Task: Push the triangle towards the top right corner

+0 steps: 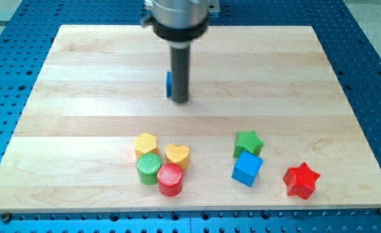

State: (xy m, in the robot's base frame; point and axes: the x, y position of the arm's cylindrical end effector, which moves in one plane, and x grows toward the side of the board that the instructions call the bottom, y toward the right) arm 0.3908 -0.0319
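Wooden desk (80, 77) here, pale planks with the grain running across, sitting on a blue perforated base plate (9, 97) that shows all around the edges. No jaws on this rig, so nothing to call open or closed: the arm just ends in a dark rod hanging from a grey metal collar (177, 16) at the view's top.

My tip (179, 101) is down on the wood, a bit left of centre in the upper half of the board. Right against the rod's left side there's a sliver of blue poking out, which I'm calling the blue triangle (168, 85), though honestly most of it is hidden behind the rod so I can't really confirm the shape. It looks like it's touching the rod or just beside it.

Everything else is well apart from the tip, down near the view's bottom. Tight cluster left of centre: yellow hexagon (146, 144), yellow heart (177, 155), green cylinder (149, 168) and red cylinder (170, 179), all pretty much touching. To the right, a green star (248, 142) with a blue cube (247, 168) just below it, and a red star (301, 180) farther right on its own.
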